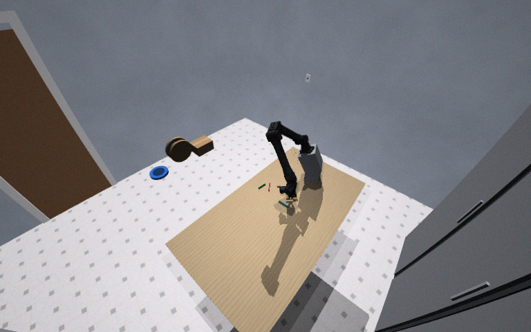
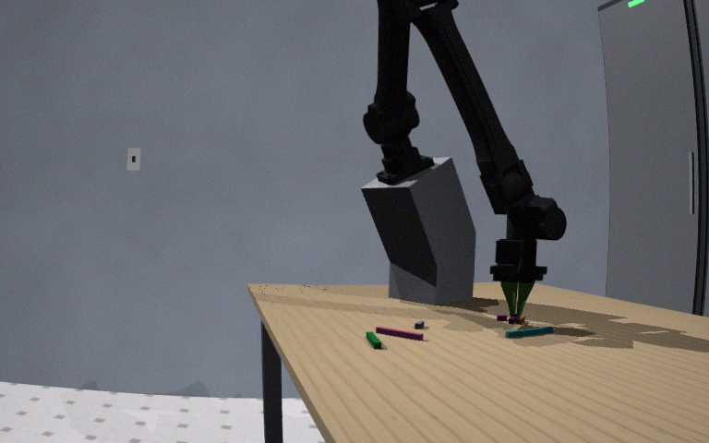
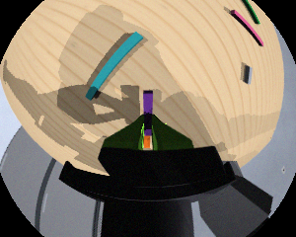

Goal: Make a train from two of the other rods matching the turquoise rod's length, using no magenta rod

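My gripper [image 1: 290, 198] [image 2: 515, 318] [image 3: 147, 118] points down, low at the table, shut on the purple rod [image 2: 511, 320] [image 3: 148, 101]. The rod is level; whether it touches the table is unclear. The orange rod [image 1: 295, 199] [image 2: 522, 319] [image 3: 147, 142] lies at the purple rod's end, roughly in line with it in the wrist view; fingers partly hide the joint, so the gap cannot be judged. The turquoise rod [image 1: 283, 204] [image 2: 529, 331] [image 3: 113, 64] lies apart, at a slant. The magenta rod [image 2: 501, 317] lies close by, hidden in the wrist view.
A grey rod [image 2: 418, 325] [image 3: 246, 74], a pink rod [image 1: 269, 187] [image 2: 399, 333] [image 3: 248, 27] and a green rod [image 1: 261, 186] [image 2: 373, 340] [image 3: 252, 11] lie farther off on the table [image 1: 227, 246] [image 2: 512, 395]. The grey arm base [image 1: 311, 164] [image 2: 451, 246] stands behind.
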### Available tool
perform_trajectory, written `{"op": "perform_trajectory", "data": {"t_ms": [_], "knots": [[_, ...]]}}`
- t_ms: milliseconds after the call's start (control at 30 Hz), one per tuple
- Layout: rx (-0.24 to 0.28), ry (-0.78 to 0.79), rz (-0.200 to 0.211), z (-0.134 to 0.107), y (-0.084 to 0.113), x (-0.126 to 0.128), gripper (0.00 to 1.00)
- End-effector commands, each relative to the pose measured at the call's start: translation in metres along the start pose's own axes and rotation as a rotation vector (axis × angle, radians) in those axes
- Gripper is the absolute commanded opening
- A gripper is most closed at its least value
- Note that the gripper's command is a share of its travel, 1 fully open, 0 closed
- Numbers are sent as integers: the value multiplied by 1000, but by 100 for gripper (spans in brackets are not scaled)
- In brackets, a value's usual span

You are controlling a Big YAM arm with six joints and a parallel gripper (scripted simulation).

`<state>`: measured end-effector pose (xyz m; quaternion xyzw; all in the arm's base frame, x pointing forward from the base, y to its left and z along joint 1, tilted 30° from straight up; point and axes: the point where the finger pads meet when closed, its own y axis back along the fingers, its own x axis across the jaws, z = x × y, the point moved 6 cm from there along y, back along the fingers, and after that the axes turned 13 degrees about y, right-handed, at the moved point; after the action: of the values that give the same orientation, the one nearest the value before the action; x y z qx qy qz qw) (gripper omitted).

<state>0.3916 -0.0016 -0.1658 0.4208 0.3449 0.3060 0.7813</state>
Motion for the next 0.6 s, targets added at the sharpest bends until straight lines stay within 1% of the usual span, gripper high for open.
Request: {"op": "perform_trajectory", "data": {"t_ms": [0,567], "knots": [[-15,3,15,5,4,5,3],[-8,14,10,3,4,6,3]]}}
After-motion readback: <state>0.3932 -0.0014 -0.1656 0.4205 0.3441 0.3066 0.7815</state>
